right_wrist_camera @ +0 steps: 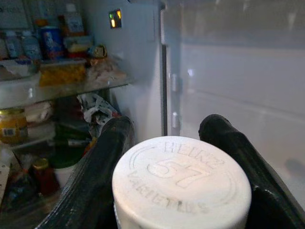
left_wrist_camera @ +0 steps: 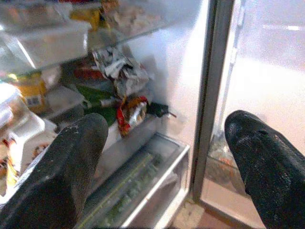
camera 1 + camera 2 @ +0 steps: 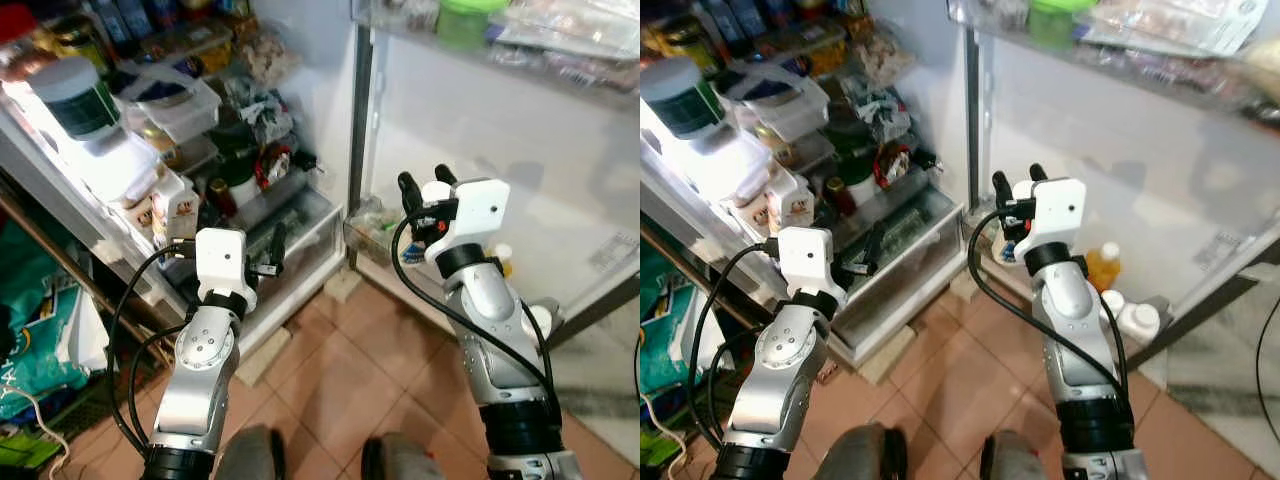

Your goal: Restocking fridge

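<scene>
**Ana:** Closest to the lens, what do you make out?

**Ben:** Two dark feet at the lower edge, standing on the tiled floor (image 3: 340,370), terracotta squares with pale grout. From there both silver arms reach up toward the fridge (image 3: 330,60).

**Ana:** Start with the big things, all placed against the fridge.

**Ben:** Its white door (image 3: 520,190) stands swung wide on the fridge's right, with an upper door shelf (image 3: 1140,40) carrying a green-lidded tub and flat packets, and a low door rack holding an orange bottle (image 3: 1102,266) and two white-capped ones. Inside the fridge the shelves are crowded: a large white-lidded jar (image 3: 78,95) high up, clear plastic boxes under it, crumpled wrappers near the back wall. At the fridge's foot a clear crisper drawer (image 2: 143,186) sits pulled partly out. Left of the fridge, teal bags (image 3: 30,320) lie on the floor.

**Ana:** And the grippers?

**Ben:** The left gripper (image 2: 167,167) hangs in front of the crisper drawer, fingers spread wide and holding nothing. The right gripper (image 1: 167,157) is raised before the hinge line, between the fridge's interior and the door, clamped on a bottle.

**Ana:** Which bottle?

**Ben:** A Heinz bottle (image 1: 181,183); the wrist camera looks at its white round cap, embossed with the name and "57 varieties". One black finger (image 1: 102,167) presses each side of it.
</scene>
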